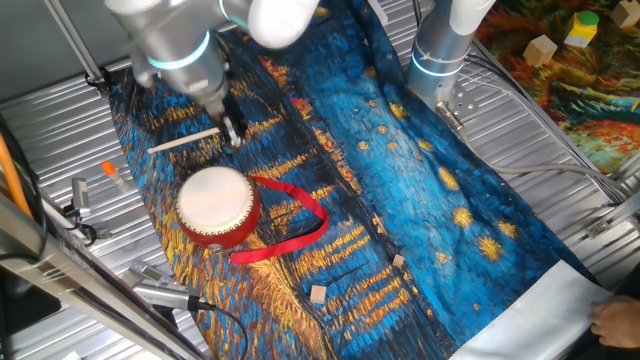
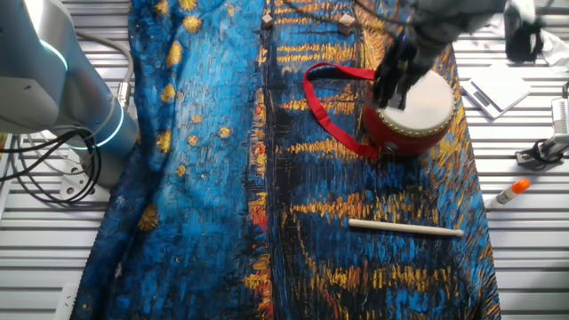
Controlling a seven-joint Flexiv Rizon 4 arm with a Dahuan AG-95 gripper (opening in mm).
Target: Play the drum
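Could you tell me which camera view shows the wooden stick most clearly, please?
The other fixed view: the wooden stick lies fully exposed on the cloth, apart from the drum. In one fixed view the stick has its end hidden behind the gripper.

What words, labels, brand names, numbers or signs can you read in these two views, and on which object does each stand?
None can be read.
Small round red drum with cream skin: no lettering visible.
Thin pale wooden stick: plain.
Blue and orange painted-pattern cloth: picture only, no text.
Silver robot arm's gripper: no readable marking.
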